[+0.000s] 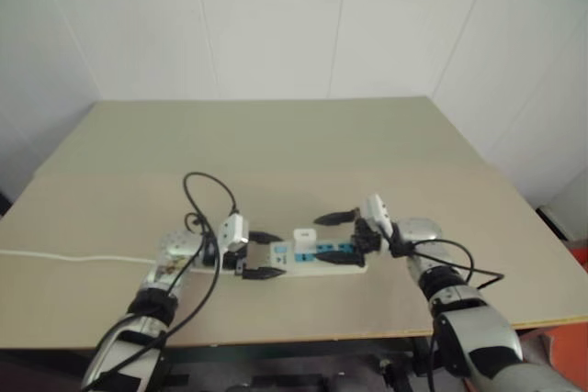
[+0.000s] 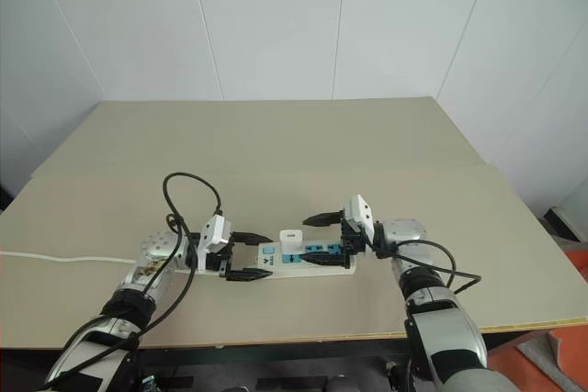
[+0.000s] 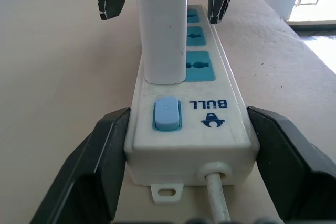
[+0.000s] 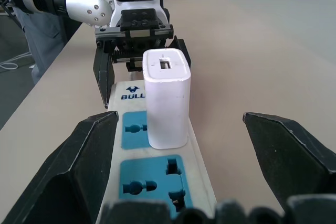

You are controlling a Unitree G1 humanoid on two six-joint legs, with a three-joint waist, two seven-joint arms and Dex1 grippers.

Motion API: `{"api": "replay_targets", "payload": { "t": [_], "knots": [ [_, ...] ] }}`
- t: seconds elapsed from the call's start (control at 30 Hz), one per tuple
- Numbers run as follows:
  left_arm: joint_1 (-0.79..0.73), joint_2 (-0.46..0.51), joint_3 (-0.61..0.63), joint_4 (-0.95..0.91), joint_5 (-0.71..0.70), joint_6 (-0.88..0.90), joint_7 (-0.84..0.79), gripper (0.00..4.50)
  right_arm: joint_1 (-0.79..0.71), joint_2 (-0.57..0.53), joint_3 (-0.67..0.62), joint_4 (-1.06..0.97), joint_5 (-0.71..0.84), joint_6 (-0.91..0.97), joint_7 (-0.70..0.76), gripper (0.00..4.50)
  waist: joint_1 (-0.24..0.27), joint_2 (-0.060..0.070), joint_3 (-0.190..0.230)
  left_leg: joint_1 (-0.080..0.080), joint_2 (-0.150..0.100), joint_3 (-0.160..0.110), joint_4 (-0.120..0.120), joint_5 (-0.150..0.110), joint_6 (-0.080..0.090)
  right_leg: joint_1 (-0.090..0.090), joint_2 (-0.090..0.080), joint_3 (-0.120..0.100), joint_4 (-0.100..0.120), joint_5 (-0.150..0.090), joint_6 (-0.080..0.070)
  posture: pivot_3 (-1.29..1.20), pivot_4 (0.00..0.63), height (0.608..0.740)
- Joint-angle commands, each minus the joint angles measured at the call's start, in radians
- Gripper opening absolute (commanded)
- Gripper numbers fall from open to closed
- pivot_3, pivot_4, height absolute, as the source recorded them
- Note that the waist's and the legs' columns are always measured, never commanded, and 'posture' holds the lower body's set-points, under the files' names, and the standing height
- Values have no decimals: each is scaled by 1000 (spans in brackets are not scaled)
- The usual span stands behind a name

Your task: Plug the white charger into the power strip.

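The white power strip point(image 1: 342, 262) lies along the table's near edge, blue sockets up. The white charger point(image 4: 167, 98) stands upright in the socket nearest the switch point(image 3: 167, 114). My left gripper point(image 3: 186, 124) straddles the strip's cord end. One black finger point(image 3: 100, 161) sits close along each side; I cannot tell whether they touch. My right gripper point(image 4: 181, 124) faces it from the strip's other end. It is wide open, its fingers point(image 4: 73, 171) well apart from the charger and holding nothing.
The strip's thin white cord point(image 1: 73, 258) trails off to the left across the beige table point(image 1: 276, 144). A black cable point(image 1: 207, 188) loops up from my left wrist. The table's front edge is just behind my arms. White walls stand behind the table.
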Motion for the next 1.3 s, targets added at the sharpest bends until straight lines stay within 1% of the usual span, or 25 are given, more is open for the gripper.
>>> {"api": "replay_targets", "payload": {
  "t": [0.03, 0.1, 0.2, 0.23, 0.3, 0.37, 0.43, 0.5, 0.57, 0.63, 0.73, 0.8, 0.9, 1.1, 1.3],
  "knots": [
    [-15, -7, 30, -39, -55, 33, -37, 4464, 47, -26, 18, 50, -44, 22, 62, 4500, 1, 0, 0, 0, 0, 0, 0, 0, 0, 0, 0, 0, 0, 0, 0, 0, 150, 740],
    [-18, -13, 52, -57, -86, 51, -42, 4464, 43, -37, 22, 28, -26, 39, 63, 4500, 4, 0, 0, 0, 0, 0, 0, 0, 0, 0, 0, 0, 0, 0, 0, 0, 150, 740],
    [-10, -5, 91, -128, -107, 6, -11, 4464, 47, -55, -1, -46, 9, 47, 64, 4500, 5, 0, 0, -2, 0, 0, 0, 0, 0, -1, 0, 0, -1, 0, 0, 0, 150, 740],
    [-11, 18, 116, -188, -144, 65, -5, 4464, 54, -65, -26, -103, 30, 41, 50, 4500, 6, 0, 1, -2, 0, 0, 0, 0, 0, -1, -1, 0, -1, 0, 0, 0, 150, 740],
    [-11, 75, 160, -292, -223, 190, -22, 4464, 58, -111, -56, -223, 80, 138, 55, 4500, 5, 0, 7, -5, 0, 0, 0, 0, 0, -4, -1, 0, -1, 0, 0, 0, 150, 740],
    [-3, 141, 194, -353, -268, 264, -44, 4464, 77, -188, -75, -354, 150, 235, 63, 4500, 3, 5, 12, -9, -1, 0, 0, 0, 0, -8, -1, 0, 1, 0, 0, 0, 150, 740],
    [14, 205, 208, -379, -269, 283, -69, 4464, 99, -251, -105, -437, 177, 247, 64, 4500, 4, 11, 17, -18, -1, 0, 1, 0, 0, -19, -1, 1, 3, 0, 0, 0, 150, 740],
    [57, 293, 203, -371, -215, 215, -131, 4464, 138, -376, -105, -534, 203, 278, 64, 4500, 4, 14, 18, -23, -1, 0, 1, 0, 0, -25, -1, 1, 3, 0, 0, 0, 150, 740],
    [88, 364, 192, -362, -190, 191, -168, 4464, 167, -470, -106, -597, 209, 295, 64, 4500, 3, 15, 19, -27, -1, 1, 1, 0, 0, -30, -1, 2, 3, 0, 0, 0, 150, 740],
    [116, 421, 177, -360, -202, 158, -175, 4464, 194, -544, -107, -641, 223, 304, 64, 4500, 3, 14, 20, -32, -1, 2, 1, 0, 0, -35, -1, 2, 4, 1, -1, 0, 150, 740],
    [146, 486, 174, -352, -245, 133, -176, 4464, 250, -658, -117, -677, 234, 289, 64, 4500, 5, 15, 21, -31, 0, 3, 2, 1, 0, -34, -1, 2, 4, 1, -1, 0, 150, 740],
    [150, 502, 175, -349, -267, 136, -176, 4464, 279, -701, -121, -688, 237, 283, 64, 4500, 8, 14, 22, -32, 0, 3, 2, 1, 0, -34, -1, 2, 3, 1, -1, 0, 150, 740],
    [149, 496, 178, -342, -270, 134, -176, 4464, 326, -734, -134, -723, 255, 291, 64, 4500, 7, 14, 22, -32, 0, 3, 2, 1, 0, -34, -1, 2, 3, 1, 0, 0, 150, 740],
    [144, 450, 177, -340, -247, 125, -176, 4464, 370, -750, -141, -735, 215, 276, 59, 4500, 4, 14, 23, -33, 0, 4, 3, 1, 0, -34, -1, 2, 3, 1, -1, 0, 150, 740],
    [117, 439, 169, -312, -241, 122, -176, 4464, 408, -763, -167, -756, 209, 270, 53, 4500, 6, 14, 23, -33, 0, 3, 3, 1, 0, -34, -1, 2, 4, 1, -1, 0, 150, 740]
  ]
}}
